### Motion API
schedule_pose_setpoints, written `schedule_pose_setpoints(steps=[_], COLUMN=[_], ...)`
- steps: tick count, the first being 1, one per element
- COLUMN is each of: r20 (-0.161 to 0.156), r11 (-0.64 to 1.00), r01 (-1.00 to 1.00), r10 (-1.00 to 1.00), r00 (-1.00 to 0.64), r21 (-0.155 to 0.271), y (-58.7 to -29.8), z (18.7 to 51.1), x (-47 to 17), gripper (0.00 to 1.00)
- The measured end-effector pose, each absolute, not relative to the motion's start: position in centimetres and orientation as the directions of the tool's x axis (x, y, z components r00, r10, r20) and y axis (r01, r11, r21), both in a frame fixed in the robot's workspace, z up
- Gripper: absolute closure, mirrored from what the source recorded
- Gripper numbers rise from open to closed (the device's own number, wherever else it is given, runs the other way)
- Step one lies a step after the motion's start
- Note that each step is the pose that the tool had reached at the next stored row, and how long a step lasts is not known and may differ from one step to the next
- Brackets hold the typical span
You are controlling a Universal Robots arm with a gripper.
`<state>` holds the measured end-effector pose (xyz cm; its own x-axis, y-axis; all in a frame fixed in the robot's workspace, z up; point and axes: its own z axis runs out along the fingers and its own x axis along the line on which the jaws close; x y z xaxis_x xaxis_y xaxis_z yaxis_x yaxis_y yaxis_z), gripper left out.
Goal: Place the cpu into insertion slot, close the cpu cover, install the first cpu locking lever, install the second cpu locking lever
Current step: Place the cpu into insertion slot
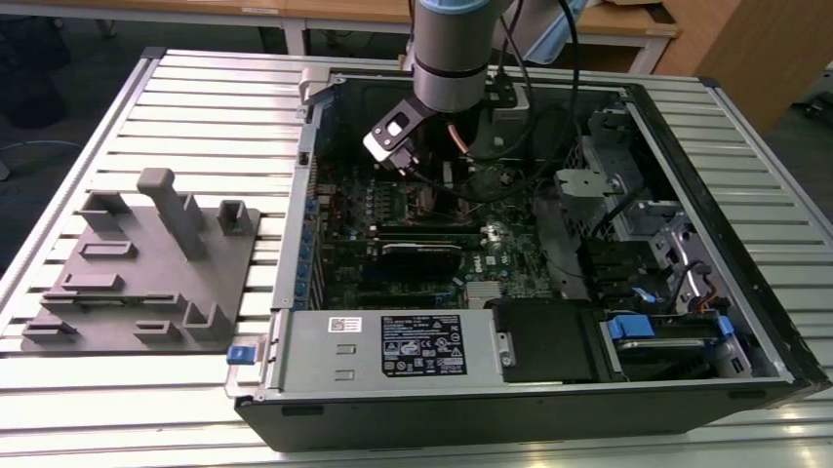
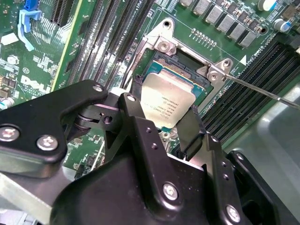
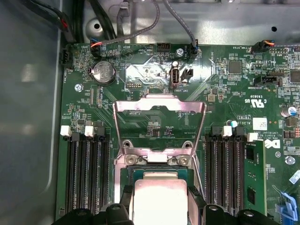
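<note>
My gripper (image 2: 164, 107) reaches down into the open computer case (image 1: 651, 390) and is shut on the cpu (image 2: 169, 96), a small silvery square chip held by two opposite edges. The chip sits directly over the insertion slot (image 2: 185, 69), the black square socket on the green motherboard (image 3: 234, 93); whether it rests in it I cannot tell. In the first wrist view the cpu (image 3: 157, 192) lies between my black fingers (image 3: 125, 199), and the cpu cover (image 3: 159, 104) stands raised open behind the socket. A thin locking lever (image 2: 262, 91) sticks out beside the socket.
Long black memory slots (image 3: 86, 173) flank the socket on both sides, with one green module (image 3: 253, 183) fitted. Cables (image 1: 521, 127) hang near the arm. A power supply (image 1: 416, 346) and drive bays (image 1: 651, 253) crowd the case. A grey fixture (image 1: 143, 263) stands on the slatted table (image 1: 195, 97).
</note>
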<state>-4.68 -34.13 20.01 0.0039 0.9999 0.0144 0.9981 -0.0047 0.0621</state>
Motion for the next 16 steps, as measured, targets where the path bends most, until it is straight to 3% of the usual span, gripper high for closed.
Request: schedule_pose_setpoints(steps=[16], r20=[0.019], r11=[-0.005], r01=[0.998], r10=[1.0], r00=[0.004], r21=[0.062], y=[-34.1], z=[19.61], x=[-4.82], gripper=[0.46])
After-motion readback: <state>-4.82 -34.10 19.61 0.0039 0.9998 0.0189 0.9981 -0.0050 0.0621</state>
